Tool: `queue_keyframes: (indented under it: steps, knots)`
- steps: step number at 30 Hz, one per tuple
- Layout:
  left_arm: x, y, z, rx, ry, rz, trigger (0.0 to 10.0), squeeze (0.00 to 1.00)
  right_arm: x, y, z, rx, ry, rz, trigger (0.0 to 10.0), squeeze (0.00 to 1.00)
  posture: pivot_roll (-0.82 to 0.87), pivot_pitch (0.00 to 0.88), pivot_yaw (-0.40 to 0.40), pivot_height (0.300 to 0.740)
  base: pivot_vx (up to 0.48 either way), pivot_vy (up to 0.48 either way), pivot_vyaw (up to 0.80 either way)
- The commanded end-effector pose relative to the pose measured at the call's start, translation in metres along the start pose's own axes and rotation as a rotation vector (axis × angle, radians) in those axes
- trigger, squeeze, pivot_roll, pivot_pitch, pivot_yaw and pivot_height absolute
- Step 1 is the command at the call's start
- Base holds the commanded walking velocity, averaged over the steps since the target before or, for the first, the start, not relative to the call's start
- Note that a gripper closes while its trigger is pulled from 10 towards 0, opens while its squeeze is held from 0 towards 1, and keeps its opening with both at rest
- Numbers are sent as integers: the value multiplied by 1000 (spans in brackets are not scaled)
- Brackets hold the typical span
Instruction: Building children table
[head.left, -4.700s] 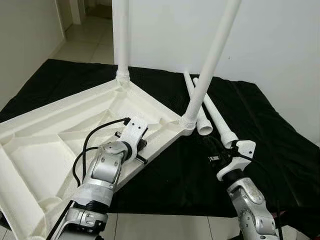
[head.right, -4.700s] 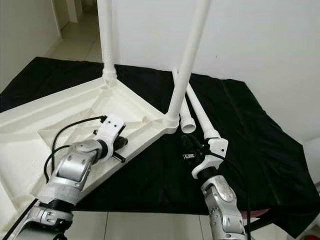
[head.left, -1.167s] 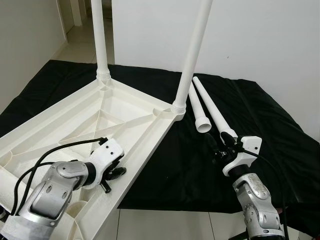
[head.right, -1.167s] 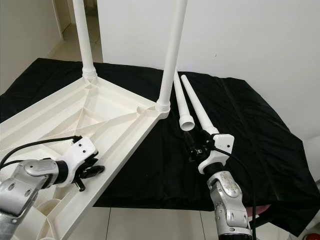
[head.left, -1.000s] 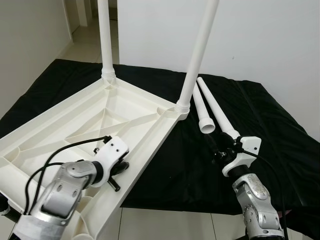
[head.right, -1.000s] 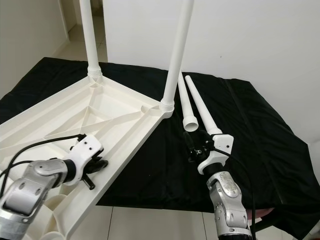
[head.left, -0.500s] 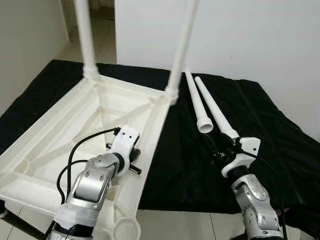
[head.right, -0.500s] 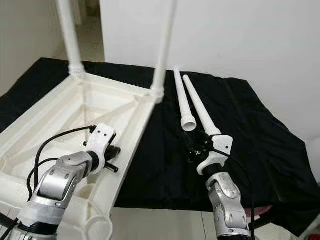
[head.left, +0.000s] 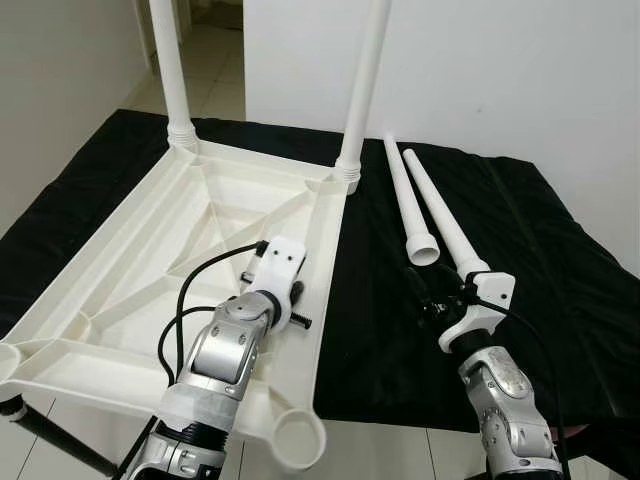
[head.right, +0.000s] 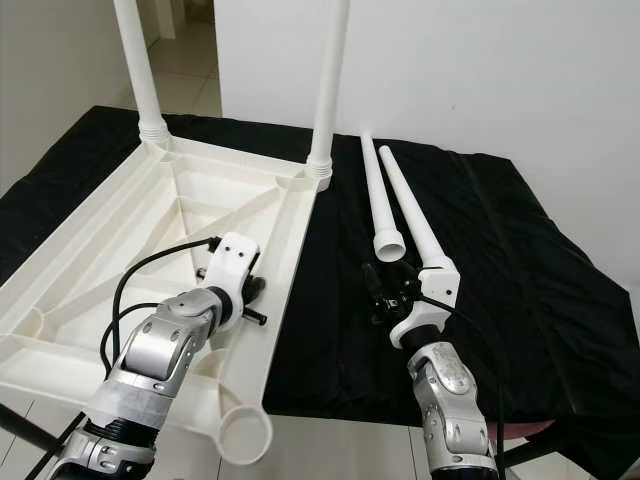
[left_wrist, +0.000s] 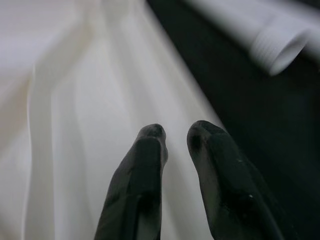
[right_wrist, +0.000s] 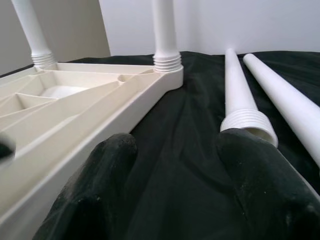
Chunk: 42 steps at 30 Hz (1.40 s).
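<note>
- one white plastic tabletop (head.left: 150, 260) lies upside down on the left of the black cloth (head.left: 540, 280), ribbed underside up, its near end hanging past the cloth's near edge over the tiled floor (head.left: 60, 430).
- two white legs are fitted and stand upright at its far corners: the far left leg (head.left: 168, 70) and the far right leg (head.left: 362, 90).
- two loose legs lie side by side on the cloth to the right of the tabletop, running near to far: the left loose leg (head.left: 408, 205) with its open threaded end toward the robot, and the right loose leg (head.left: 440, 215) just beside it.
- an empty round socket (head.left: 298, 437) shows at the tabletop's near right corner.
- no writing or label can be read on any part.
- the left claw (left_wrist: 175, 137) reaches forward with bent elbow over the tabletop's right rim, its fingers nearly together with a thin gap, gripping nothing.
- the right claw (right_wrist: 177, 145) hovers low over the cloth, just near of the loose legs' threaded ends, its fingers spread apart and empty.
- a white wall (head.left: 500, 60) stands behind the cloth.
</note>
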<state>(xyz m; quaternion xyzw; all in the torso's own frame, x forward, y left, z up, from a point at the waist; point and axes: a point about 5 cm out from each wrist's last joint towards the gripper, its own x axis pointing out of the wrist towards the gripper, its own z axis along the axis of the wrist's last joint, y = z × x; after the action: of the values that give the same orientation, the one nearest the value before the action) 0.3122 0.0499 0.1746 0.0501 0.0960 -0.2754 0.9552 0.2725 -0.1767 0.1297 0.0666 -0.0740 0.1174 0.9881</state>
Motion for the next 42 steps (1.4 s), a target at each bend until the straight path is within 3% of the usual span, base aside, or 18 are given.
queue_keyframes:
  steps: [1, 5, 6, 12, 16, 17, 21, 27, 36, 41, 42]
  knots:
    - [-1, -15, 20, 13, -102, -131, 10000, 1000, -3, -4, -1, -1, 0, -24, 10000, 0, -26, 0, -69, 740, 0, 0, 0]
    - [-7, -13, 32, 42, -178, -161, 10000, 988, -3, -4, -2, 2, 0, -31, 10000, 0, -22, 0, -70, 740, 0, 0, 0]
    - [-15, -14, 36, 115, -214, -203, 10000, 0, -3, -3, -3, 1, 2, -25, 10000, 0, -19, 0, -70, 740, 0, 0, 0]
    - [-26, -11, 34, 146, -222, -234, 10000, 0, -3, -2, -3, -1, 2, -22, 10000, 0, -15, 0, -75, 740, 0, 0, 0]
    - [-40, 2, 27, 196, -197, -212, 10000, 0, -4, -3, -3, -4, 0, -22, 10000, 0, -7, 0, -80, 740, 0, 0, 0]
    - [-49, 11, 22, 222, -174, -209, 10000, 0, -3, -3, -2, -6, 0, -21, 10000, 0, -7, 0, -80, 740, 0, 0, 0]
    - [-56, 18, 19, 255, -157, -213, 10000, 0, -3, -3, -2, -8, 0, -17, 10000, 0, -3, 0, -87, 740, 0, 0, 0]
    - [-84, 39, 2, 304, -49, -268, 10000, 0, -2, -5, -1, -13, 1, -8, 10000, 0, 2, 0, -98, 740, 0, 0, 0]
    - [-98, 39, -7, 327, 3, -351, 10000, 0, -2, -5, -1, -20, 5, -1, 10000, 0, 4, 0, -104, 740, 0, 0, 0]
    - [-116, 26, -24, 292, 84, -481, 10000, 0, -1, -9, 1, -30, 3, 1, 10000, 0, 7, 0, -113, 740, 0, 0, 0]
    - [-119, 22, -29, 281, 108, -517, 10000, 988, -1, -9, 1, -31, 3, 2, 10000, 0, 8, 0, -115, 740, 0, 0, 0]
